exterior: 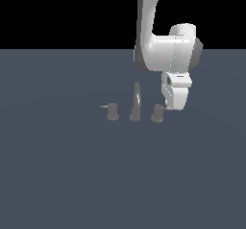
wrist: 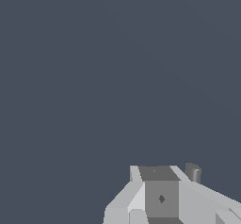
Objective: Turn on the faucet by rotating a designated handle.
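Note:
The faucet [exterior: 136,104] stands mid-floor in the exterior view, with a tall thin arched spout and a stubby knob on each side. The handle [exterior: 157,113] is the knob on the exterior view's right. Its lever pin is hidden behind my gripper [exterior: 169,108], which hangs right beside it, at or touching its right side. The twin knob [exterior: 112,111] on the left has its pin pointing left. In the wrist view my gripper [wrist: 157,171] has its fingers together with nothing between them, and a grey stub of the handle [wrist: 193,172] shows just beside them.
The flat dark blue-grey floor [exterior: 72,175] spreads all around the faucet. My white arm [exterior: 158,31] comes down from above on the exterior view's right of the spout.

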Tool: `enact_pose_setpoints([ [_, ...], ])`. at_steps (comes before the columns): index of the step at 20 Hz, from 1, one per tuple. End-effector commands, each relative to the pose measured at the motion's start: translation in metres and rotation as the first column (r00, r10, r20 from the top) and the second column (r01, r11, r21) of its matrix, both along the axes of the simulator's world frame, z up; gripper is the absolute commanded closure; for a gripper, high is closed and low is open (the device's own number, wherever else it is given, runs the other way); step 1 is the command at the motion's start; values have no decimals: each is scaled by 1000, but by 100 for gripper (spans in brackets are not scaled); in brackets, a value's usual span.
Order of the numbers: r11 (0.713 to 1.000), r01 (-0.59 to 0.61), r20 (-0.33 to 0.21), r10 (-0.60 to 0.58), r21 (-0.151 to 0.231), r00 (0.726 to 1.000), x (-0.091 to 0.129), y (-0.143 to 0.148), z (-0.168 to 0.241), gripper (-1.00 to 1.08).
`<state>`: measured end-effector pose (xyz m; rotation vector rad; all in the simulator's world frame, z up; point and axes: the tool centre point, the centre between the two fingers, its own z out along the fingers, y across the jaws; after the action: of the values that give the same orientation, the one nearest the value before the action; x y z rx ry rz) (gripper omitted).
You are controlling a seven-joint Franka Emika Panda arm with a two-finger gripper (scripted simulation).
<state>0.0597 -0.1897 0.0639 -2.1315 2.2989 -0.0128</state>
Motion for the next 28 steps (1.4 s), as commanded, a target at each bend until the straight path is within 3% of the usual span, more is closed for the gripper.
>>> enact_pose_setpoints([
  [1,1000,0,-3,0,1,1000,-6,1,0,108],
  [14,1000,6,-10,-6,2,1000,-45,7,0,108],
  [16,1000,17,-2,-17,-6,1000,-42,-3,0,108],
  [28,1000,6,-10,-6,1,1000,-62,42,0,108],
])
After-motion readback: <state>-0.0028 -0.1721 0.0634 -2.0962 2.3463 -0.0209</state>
